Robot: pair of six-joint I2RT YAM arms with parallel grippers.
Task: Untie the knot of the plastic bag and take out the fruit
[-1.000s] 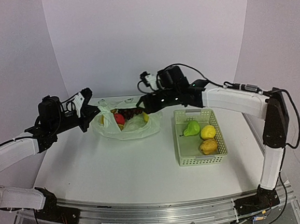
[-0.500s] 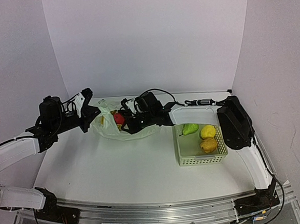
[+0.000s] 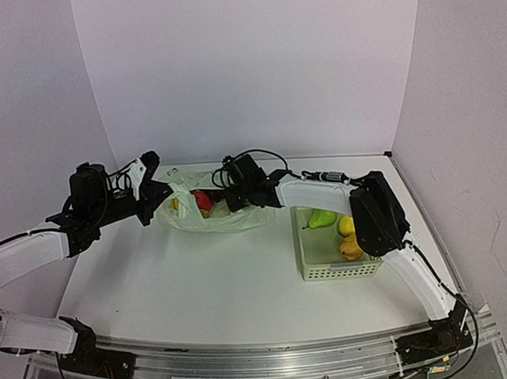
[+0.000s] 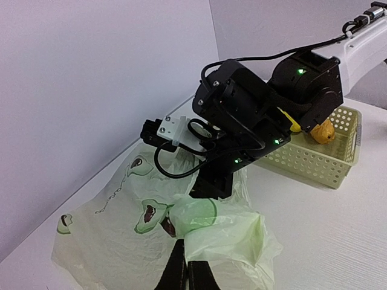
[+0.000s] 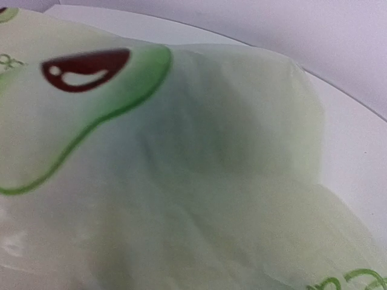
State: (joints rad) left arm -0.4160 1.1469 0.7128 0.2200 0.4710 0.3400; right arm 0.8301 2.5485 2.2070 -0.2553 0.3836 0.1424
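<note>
Left gripper (image 4: 186, 266) has its fingers nearly together, pinching a fold of the plastic bag (image 4: 115, 241) at the bag's left edge and holding that edge up off the bench (image 3: 199, 281). The right gripper (image 4: 214, 179) reaches across from the right with its tip buried in the bag's mouth. Plastic hides its jaws, so I cannot tell whether they are apart or together. The right wrist view shows only pale green film with a dark red print.

The bag lies on the far left-centre of the bench, and a red apple (image 3: 202, 200) shows inside it. Just to its right stands a pale lattice basket (image 3: 316, 263) holding a green pear (image 3: 323, 218), a yellow fruit (image 3: 346, 225) and a brownish fruit (image 3: 350, 249).
</note>
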